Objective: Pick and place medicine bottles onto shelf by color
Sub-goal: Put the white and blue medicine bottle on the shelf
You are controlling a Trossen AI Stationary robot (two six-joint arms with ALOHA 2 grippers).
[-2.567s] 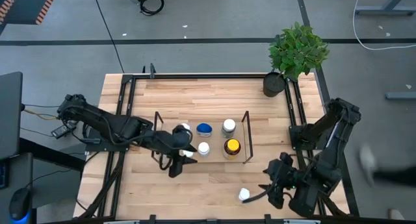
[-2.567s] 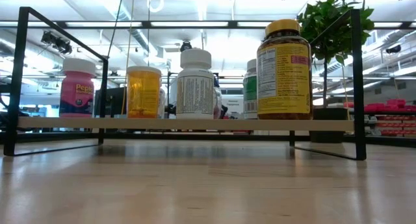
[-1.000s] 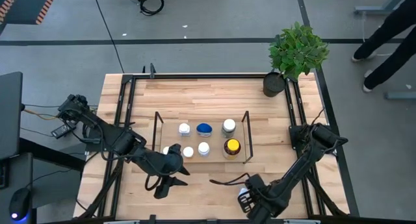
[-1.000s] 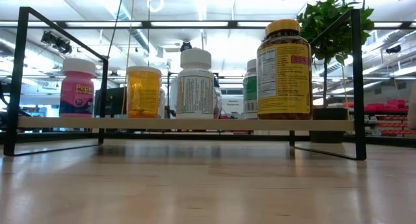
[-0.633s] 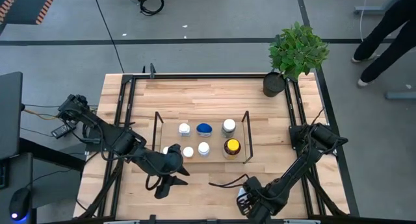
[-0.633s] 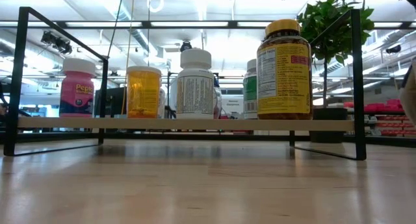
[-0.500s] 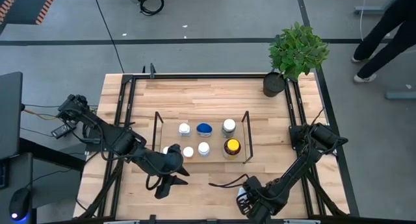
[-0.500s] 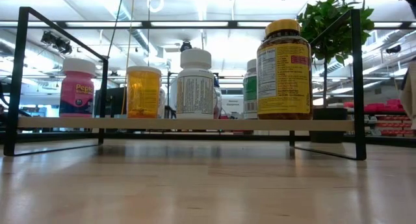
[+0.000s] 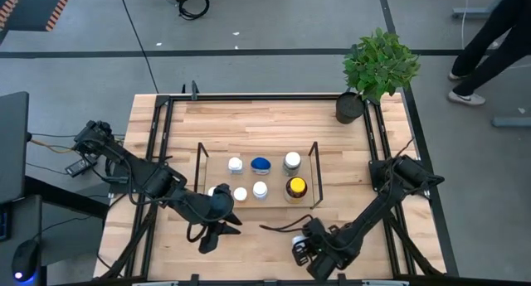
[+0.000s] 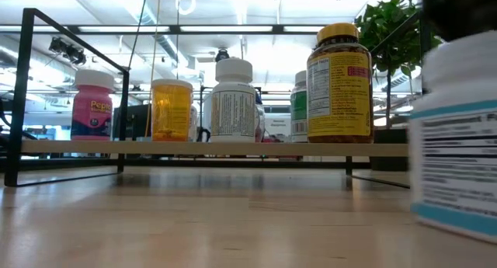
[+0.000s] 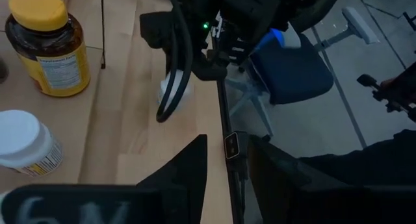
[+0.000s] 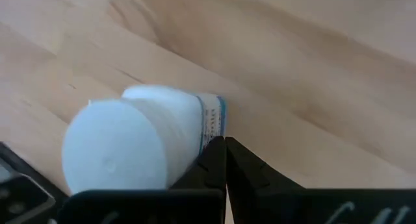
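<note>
Several medicine bottles stand on the shelf [image 9: 199, 166] at mid-table: white caps [image 9: 260, 189], a blue cap [image 9: 261, 163] and an amber bottle with a yellow cap [image 9: 296, 186]. One white bottle [image 9: 298, 252] stands on the table near the front edge and looms at the right of the low view [image 10: 458, 144]. My right gripper [image 12: 225, 149] is shut beside it. My left gripper [image 11: 227, 165] hovers open over the table in front of the shelf's left end [image 9: 214, 238], with nothing between its fingers. My right gripper lies with its shut fingertips [image 12: 218, 152] against the side of the white bottle's body, at the label [image 12: 211, 120] just below the cap. The fingers come slanting down from the table's right. The bottle stands on its base on the table.
A potted plant [image 9: 377, 66] stands at the far right corner. A black frame [image 9: 166, 112] edges the table. Bare wood lies in front of the shelf [image 9: 257, 228]. A person's legs [image 9: 489, 46] show on the floor beyond the far right corner.
My right gripper has moved along the near edge toward the table's left, now shut. The white bottle has slid with it and has come into the low view from the right. The person behind the table has walked on.
</note>
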